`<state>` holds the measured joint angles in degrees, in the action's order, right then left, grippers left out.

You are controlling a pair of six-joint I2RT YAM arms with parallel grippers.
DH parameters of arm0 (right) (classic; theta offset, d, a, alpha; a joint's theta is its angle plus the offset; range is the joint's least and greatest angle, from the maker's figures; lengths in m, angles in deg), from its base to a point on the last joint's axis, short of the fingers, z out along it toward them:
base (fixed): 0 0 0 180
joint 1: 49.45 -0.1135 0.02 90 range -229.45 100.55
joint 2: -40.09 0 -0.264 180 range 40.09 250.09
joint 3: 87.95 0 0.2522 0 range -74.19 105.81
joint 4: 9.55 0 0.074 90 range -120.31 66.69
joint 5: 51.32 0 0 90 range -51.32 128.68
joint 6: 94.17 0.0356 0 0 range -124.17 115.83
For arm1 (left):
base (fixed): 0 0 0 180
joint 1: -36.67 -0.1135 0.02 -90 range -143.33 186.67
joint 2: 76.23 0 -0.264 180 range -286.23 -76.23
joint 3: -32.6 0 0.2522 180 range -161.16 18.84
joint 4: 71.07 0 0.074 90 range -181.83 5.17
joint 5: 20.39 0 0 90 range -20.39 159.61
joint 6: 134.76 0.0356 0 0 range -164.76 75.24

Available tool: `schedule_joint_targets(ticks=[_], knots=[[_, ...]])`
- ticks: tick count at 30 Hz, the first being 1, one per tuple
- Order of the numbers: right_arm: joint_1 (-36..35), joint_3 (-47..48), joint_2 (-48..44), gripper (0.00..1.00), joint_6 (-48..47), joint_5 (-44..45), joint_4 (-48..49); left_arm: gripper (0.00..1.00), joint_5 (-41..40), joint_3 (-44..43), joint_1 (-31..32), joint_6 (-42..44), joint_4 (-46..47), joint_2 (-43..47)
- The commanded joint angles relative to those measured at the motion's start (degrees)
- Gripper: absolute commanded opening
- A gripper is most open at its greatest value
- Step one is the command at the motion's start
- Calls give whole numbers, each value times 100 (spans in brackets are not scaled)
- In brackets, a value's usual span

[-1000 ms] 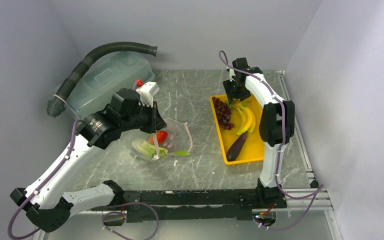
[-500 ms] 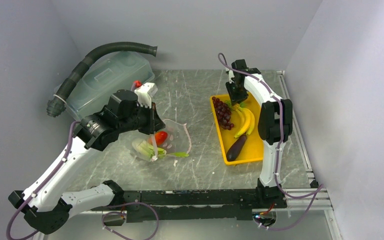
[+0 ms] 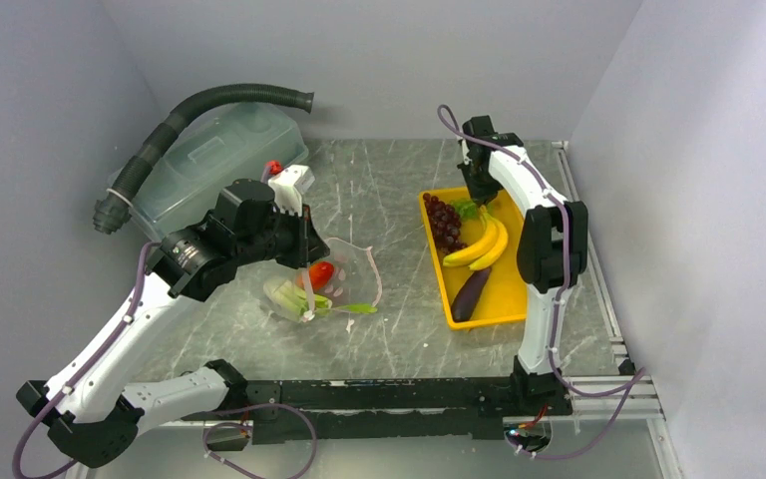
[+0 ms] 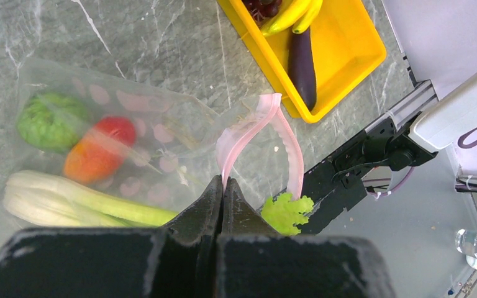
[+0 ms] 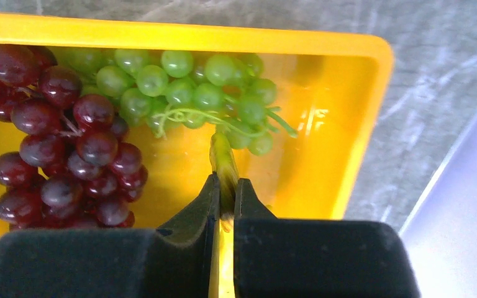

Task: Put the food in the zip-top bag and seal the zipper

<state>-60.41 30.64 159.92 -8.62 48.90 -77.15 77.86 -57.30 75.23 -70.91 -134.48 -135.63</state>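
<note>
- One clear floppy zip-top bag (image 4: 180, 124) is seen lying on the grey marbled desk (image 3: 399, 200), left of one yellow plastic tray (image 3: 507, 289).
- Its pale pink zipper strip (image 4: 248, 127) is pinched between the clenched fingers of the left gripper (image 4: 222, 186), and the mouth is held agape.
- Three pieces are counted inside the bag: one round green vegetable (image 4: 49, 121), one red-orange pepper (image 4: 96, 149) and one pale green celery stalk (image 4: 68, 202).
- One leafy green scrap (image 4: 286, 212) is seen at the mouth.
- The stem of one yellow banana bunch (image 3: 479, 246) is grasped tightly by the right gripper (image 5: 225, 186).
- Also counted in the tray are one dark purple grape cluster (image 5: 81, 155), one green grape cluster (image 5: 192, 87) and one purple eggplant (image 3: 471, 292).
</note>
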Motion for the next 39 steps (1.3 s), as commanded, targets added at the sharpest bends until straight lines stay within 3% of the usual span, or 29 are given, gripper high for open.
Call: schedule_joint_targets(ticks=[1,17,31,39], knots=[[-153,44,-859,0,17,933,85,0,133,26,6,75,223,121],[-1354,-133,-2516,0,-189,2379,236,0,-42,46,8,-121,437,113],[-2684,-268,-3987,0,23,2075,797,0,-245,-69,10,-369,511,-56],[-3669,-1001,-4977,0,40,1691,1926,0,-566,-143,9,-576,526,-200]])
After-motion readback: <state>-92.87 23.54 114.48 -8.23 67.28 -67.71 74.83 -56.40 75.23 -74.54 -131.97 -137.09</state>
